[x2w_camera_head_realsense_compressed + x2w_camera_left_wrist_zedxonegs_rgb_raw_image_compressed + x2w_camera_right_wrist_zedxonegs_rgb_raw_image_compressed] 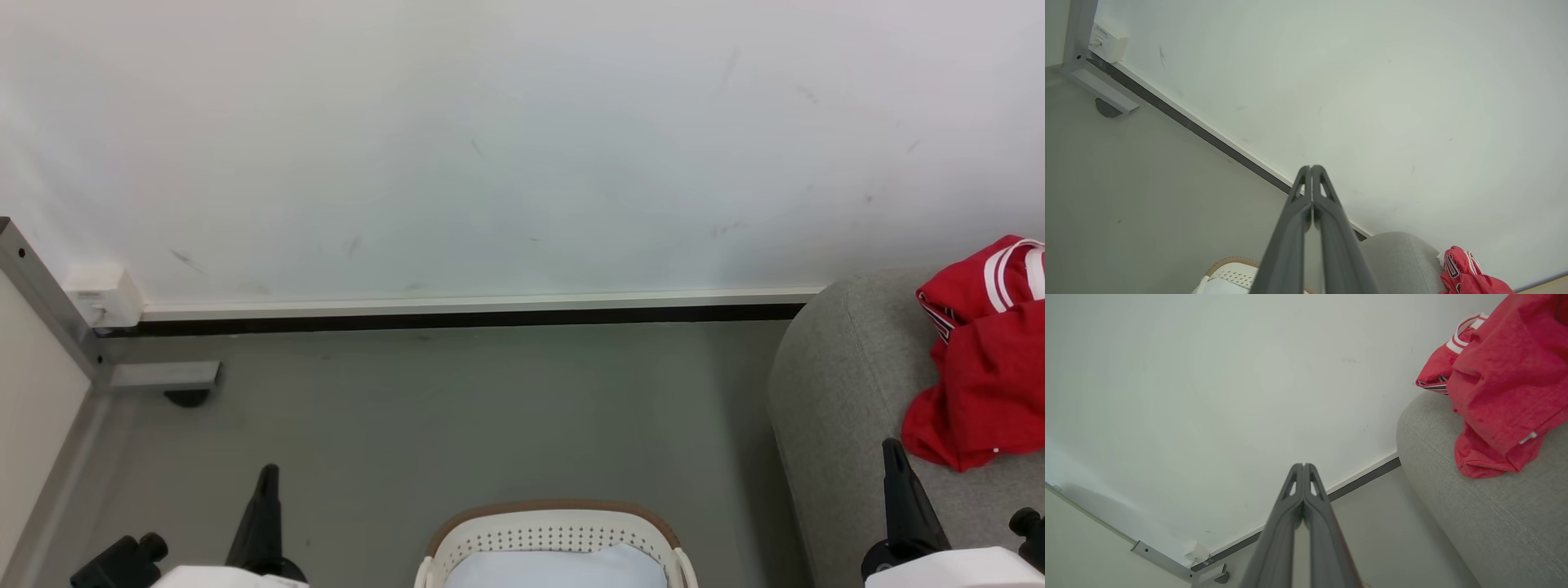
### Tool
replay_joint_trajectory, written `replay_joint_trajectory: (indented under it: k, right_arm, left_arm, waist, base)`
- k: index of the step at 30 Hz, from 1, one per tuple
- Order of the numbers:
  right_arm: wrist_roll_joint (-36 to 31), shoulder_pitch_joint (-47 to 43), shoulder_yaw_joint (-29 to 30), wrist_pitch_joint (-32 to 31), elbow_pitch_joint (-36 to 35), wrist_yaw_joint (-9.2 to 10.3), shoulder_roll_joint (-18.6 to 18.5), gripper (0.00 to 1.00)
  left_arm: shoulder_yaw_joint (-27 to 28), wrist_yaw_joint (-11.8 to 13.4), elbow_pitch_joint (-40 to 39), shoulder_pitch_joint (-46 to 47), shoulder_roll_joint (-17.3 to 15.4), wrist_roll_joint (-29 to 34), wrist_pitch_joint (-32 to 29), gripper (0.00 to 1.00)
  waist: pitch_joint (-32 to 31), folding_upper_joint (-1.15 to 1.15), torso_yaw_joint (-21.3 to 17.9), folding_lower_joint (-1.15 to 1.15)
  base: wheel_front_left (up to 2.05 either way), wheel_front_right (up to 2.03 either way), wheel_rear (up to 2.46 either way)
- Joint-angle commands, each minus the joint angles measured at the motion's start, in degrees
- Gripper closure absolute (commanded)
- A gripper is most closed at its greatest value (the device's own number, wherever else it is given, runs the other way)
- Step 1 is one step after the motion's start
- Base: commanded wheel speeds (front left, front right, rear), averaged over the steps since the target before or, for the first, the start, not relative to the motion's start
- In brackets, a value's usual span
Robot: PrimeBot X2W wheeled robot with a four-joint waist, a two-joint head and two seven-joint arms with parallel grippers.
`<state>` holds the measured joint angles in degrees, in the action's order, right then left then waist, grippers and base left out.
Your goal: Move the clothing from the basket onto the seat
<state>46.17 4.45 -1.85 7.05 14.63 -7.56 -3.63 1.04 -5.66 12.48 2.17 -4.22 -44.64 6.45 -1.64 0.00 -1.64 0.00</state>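
Both sets of fingers are pressed together and empty: the left gripper [266, 486] rises over the floor, the right gripper [894, 457] just beside the red clothing [984, 367] heaped on the seat [833, 408]. A careless sweep of that arm could snag the heap and drag it off the rounded edge. The basket [555, 535] shows something pale inside; whether red garments lie in it, I cannot tell. A metal frame [163, 375] stands far left; nothing blocks the way from basket to seat.

Seeing the clothing [988, 384] lying on the seat [841, 408] at the right edge; finding the basket [555, 510] sitting bottom centre, left of it, on the floor [490, 408].
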Motion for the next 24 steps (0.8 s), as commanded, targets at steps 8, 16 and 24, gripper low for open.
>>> replay_joint_trajectory:
  k: [8,16,24]
  right_arm:
    - [7.4,1.9,0.8,-1.5,-0.6,0.05,-0.8,1.0]
    - [13.2,2.1,1.2,-2.6,-0.5,0.06,-1.2,1.0]
    - [18.5,2.2,1.5,-3.6,-0.4,0.06,-1.5,1.0]
  left_arm:
    - [1.0,0.6,-1.4,1.8,0.1,-7.2,-1.9,1.0]
    - [1.7,0.9,-1.8,2.1,0.2,-12.7,-3.4,1.0]
    - [2.2,1.2,-2.0,2.4,0.4,-17.6,-4.7,1.0]
  waist:
    - [0.1,0.0,0.2,0.0]
    - [0.3,0.0,0.3,0.0]
    - [0.4,0.0,0.4,0.0]
  base:
    - [0.0,0.0,0.0]
    - [0.0,0.0,0.0]
    - [0.0,0.0,0.0]
